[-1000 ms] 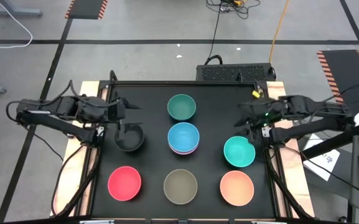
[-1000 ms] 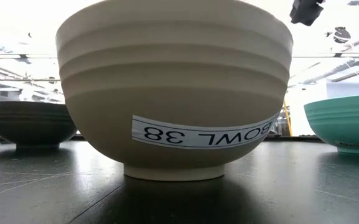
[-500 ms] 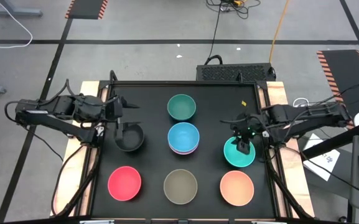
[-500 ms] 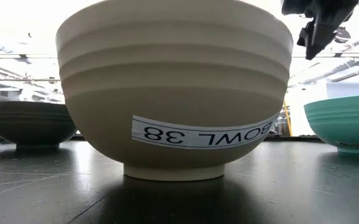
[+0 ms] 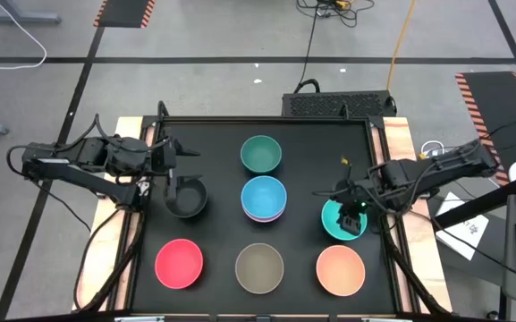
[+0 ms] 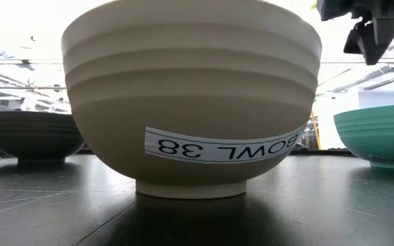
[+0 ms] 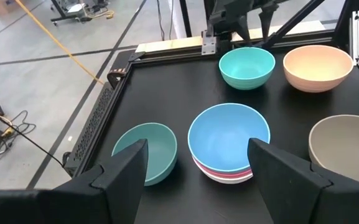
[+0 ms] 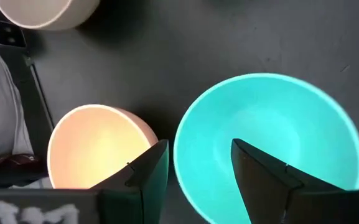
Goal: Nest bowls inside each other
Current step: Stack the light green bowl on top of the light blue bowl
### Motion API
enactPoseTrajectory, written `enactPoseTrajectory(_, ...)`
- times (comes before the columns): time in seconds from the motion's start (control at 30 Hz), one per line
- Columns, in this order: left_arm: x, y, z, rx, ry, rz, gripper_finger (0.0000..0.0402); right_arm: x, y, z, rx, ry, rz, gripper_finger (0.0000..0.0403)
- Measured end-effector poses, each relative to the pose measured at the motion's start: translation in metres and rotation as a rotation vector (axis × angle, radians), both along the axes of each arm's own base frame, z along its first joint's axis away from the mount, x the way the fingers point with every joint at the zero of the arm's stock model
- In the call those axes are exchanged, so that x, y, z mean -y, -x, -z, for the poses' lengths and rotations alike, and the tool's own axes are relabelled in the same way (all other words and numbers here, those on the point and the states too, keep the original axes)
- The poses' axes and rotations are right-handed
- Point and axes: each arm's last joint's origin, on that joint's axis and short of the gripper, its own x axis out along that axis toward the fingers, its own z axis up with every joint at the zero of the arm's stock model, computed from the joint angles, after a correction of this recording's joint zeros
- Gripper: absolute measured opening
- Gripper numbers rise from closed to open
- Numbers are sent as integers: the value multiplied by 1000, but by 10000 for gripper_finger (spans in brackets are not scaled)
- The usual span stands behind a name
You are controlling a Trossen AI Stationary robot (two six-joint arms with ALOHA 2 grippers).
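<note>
Nearest the front edge of the table sit three single bowls: red-pink bowl, olive-grey bowl and peach-orange bowl. Behind them, in the middle row, the right gripper hangs over the near rim of the bright teal bowl, jaws apart with the rim roughly between them (nothing is clamped yet). The light blue bowl sits nested on a magenta one at the centre. The left gripper waits beside the black bowl, jaws wide apart and empty. Farthest back stands the darker green-teal bowl.

Likely risks — if the right jaws close off-centre on the thin curved rim, the bowl may tip or slide across the smooth dark table. A shallow pinch could let it swing and drop during lifting, knocking the peach-orange bowl just beside it.
</note>
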Motion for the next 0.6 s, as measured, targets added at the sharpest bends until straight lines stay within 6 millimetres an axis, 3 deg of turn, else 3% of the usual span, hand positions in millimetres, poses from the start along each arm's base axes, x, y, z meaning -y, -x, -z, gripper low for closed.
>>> enactPoseTrajectory(0.6,1,0,-2,20,35,28,280,-22,-20,32,-196,73,28,167)
